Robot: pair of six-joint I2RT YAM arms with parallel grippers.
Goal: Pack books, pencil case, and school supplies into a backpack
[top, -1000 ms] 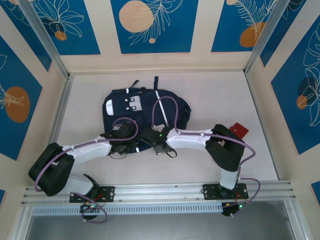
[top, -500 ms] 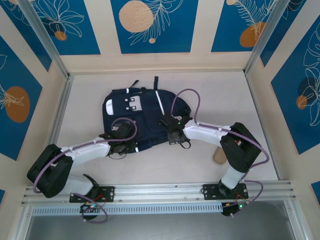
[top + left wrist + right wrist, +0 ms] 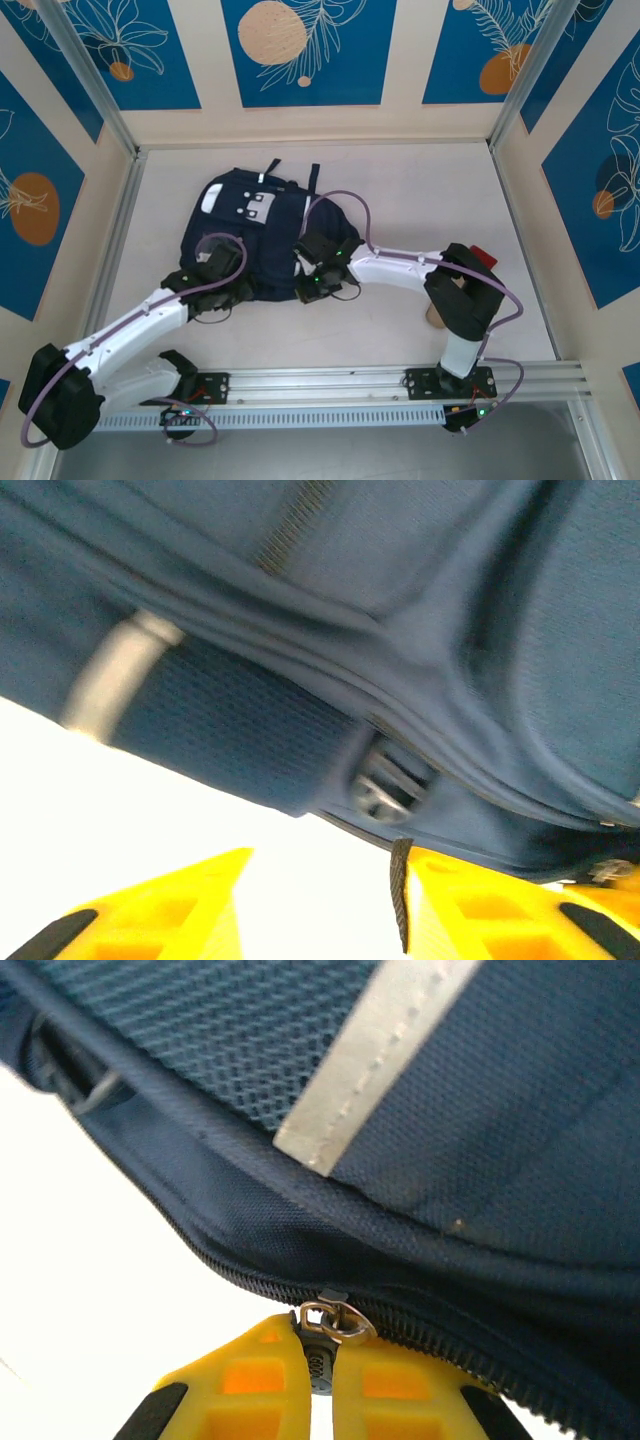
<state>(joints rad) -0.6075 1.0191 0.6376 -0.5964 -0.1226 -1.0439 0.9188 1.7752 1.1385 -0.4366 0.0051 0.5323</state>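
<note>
Backpack [image 3: 250, 240] lies flat on the worktop [image 3: 420, 200], centre-left of the overhead frame, with its grey patch [image 3: 245, 205] toward the upper left. Compared with a second ago the whole bag has slid toward the left of the frame and turned a little. The left arm now stretches out long and low from the bottom-left corner, where earlier it was folded. The left gripper [image 3: 320, 910] has just let go: its yellow fingers [image 3: 480, 910] stand spread at the bottom of the wrist view, with bare worktop between them and nothing held. The bag's lower seam and a small metal fitting [image 3: 385, 792] sit just above them. The right gripper [image 3: 320, 1385] has swung out to the right and come back to the bag's near edge. Its fingers [image 3: 245, 1380] are pressed together, pinching the zipper pull [image 3: 335, 1322] at the seam. Reading: the zip is being worked, but the bag seems to be dragging with the tug now that it is unbraced, and I cannot tell how far the opening runs. A red item [image 3: 484, 254] and a tan item [image 3: 436, 316] wait by the right arm, well apart from the bag. Packing itself looks not yet begun.
</note>
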